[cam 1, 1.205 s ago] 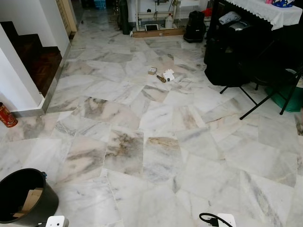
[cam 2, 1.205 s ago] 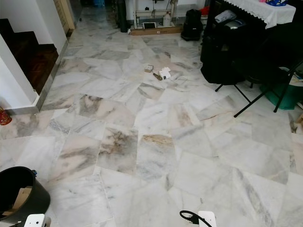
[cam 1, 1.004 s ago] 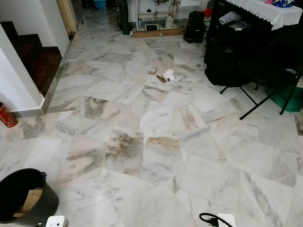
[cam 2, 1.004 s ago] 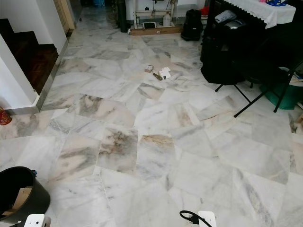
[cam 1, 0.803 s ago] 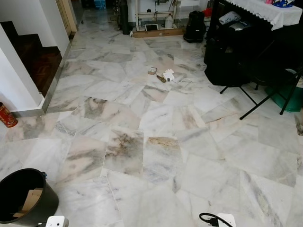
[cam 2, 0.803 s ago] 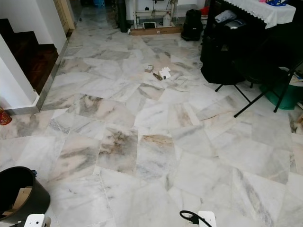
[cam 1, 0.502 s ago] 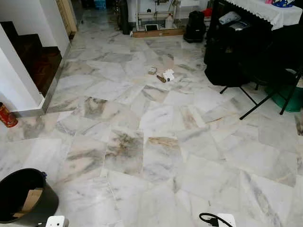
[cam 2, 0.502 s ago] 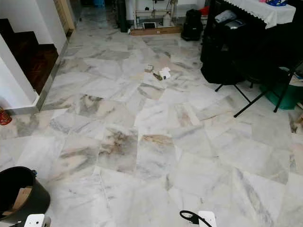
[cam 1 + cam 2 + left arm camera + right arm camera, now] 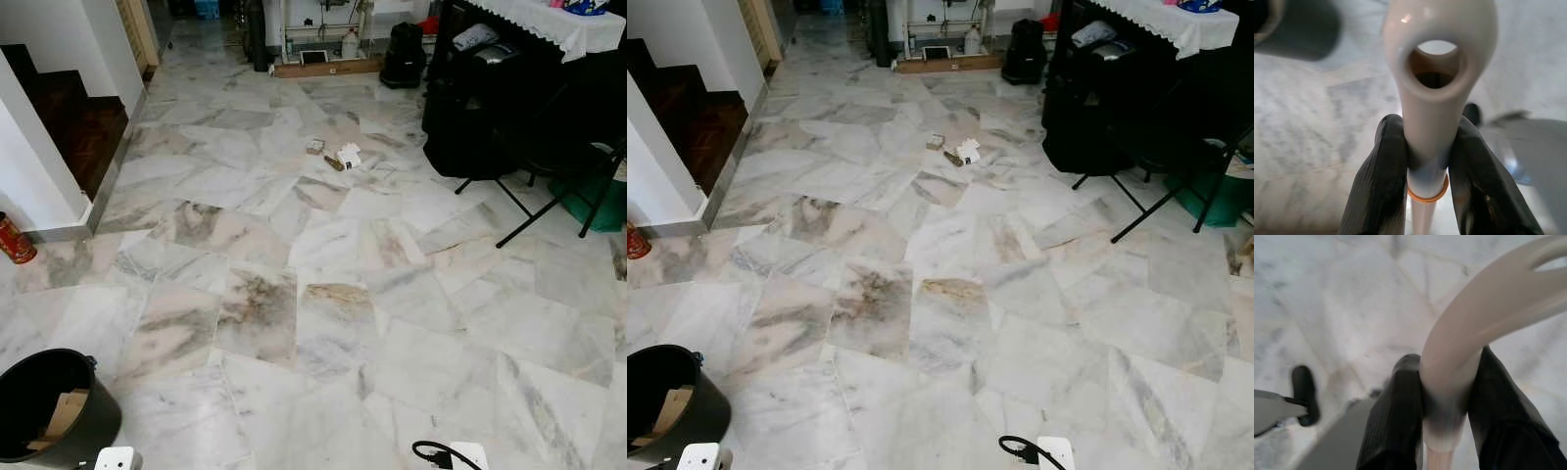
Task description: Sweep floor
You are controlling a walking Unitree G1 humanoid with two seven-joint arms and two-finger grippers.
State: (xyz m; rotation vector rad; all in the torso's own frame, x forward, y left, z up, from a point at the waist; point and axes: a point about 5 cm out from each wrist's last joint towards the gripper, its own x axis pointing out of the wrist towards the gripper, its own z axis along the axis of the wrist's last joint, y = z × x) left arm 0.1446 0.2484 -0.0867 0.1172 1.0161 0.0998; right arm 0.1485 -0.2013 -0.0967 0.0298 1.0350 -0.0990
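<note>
With both grippers clamped on white handles [image 9: 1437, 98], walk to the litter [image 9: 338, 155] beyond the bin [image 9: 54, 406] before sweeping.

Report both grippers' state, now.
Left gripper: shut on a white handle with a hanging hole.
Right gripper: shut on a curved white handle.

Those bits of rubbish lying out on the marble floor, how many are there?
3, clustered mid-floor, far ahead: a small brown box, a white crumpled packet right of it, and a dark brown scrap between. Smaller bits may be too tiny to see.
</note>
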